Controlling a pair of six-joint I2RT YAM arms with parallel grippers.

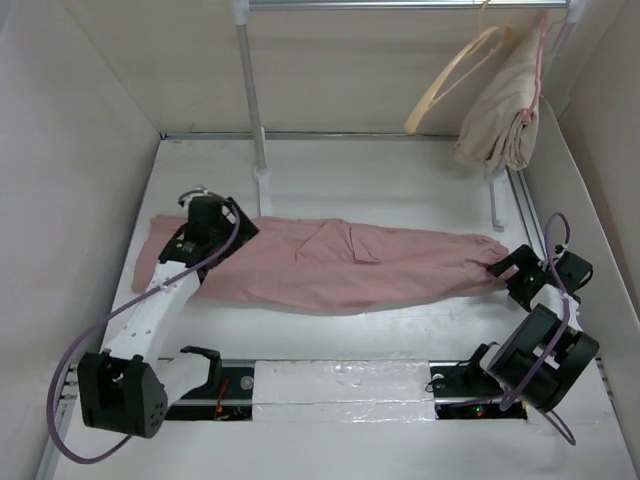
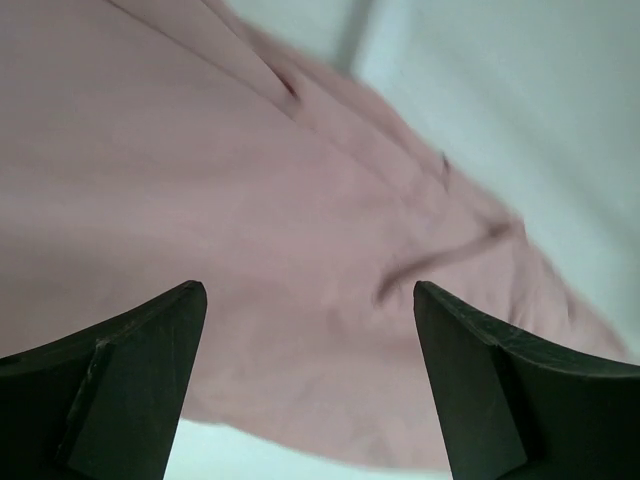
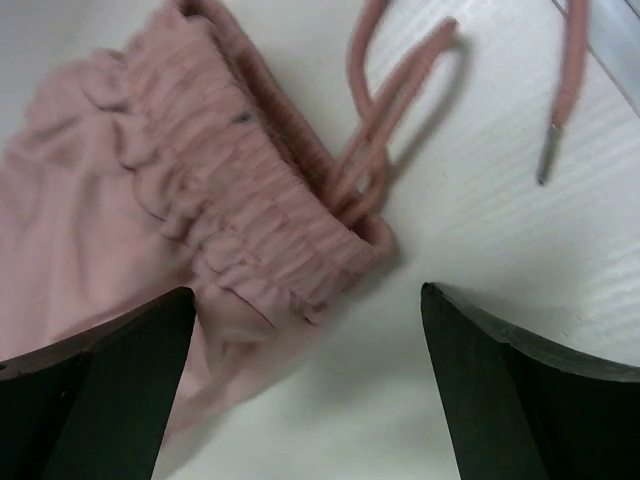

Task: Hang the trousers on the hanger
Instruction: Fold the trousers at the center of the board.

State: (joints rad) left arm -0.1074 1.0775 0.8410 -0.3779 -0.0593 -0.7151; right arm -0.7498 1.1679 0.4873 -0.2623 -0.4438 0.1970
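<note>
The dusty-pink trousers (image 1: 340, 262) lie flat across the table, legs to the left and gathered waist to the right. My left gripper (image 1: 210, 225) hovers over the leg end, open, with only pink cloth (image 2: 250, 180) below its spread jaws (image 2: 305, 290). My right gripper (image 1: 512, 272) stands open at the waist end. In the right wrist view the gathered waistband (image 3: 240, 200) and its drawstring (image 3: 390, 90) lie between and beyond the jaws (image 3: 305, 292), untouched. The cream hanger (image 1: 452, 78) hangs tilted from the rail at the back right.
A clothes rack stands at the back, with its rail (image 1: 400, 5) on top, one pole (image 1: 252, 90) left of centre and a foot (image 1: 495, 200) on the right. A beige folded garment (image 1: 500, 115) hangs beside the cream hanger. Walls enclose both sides.
</note>
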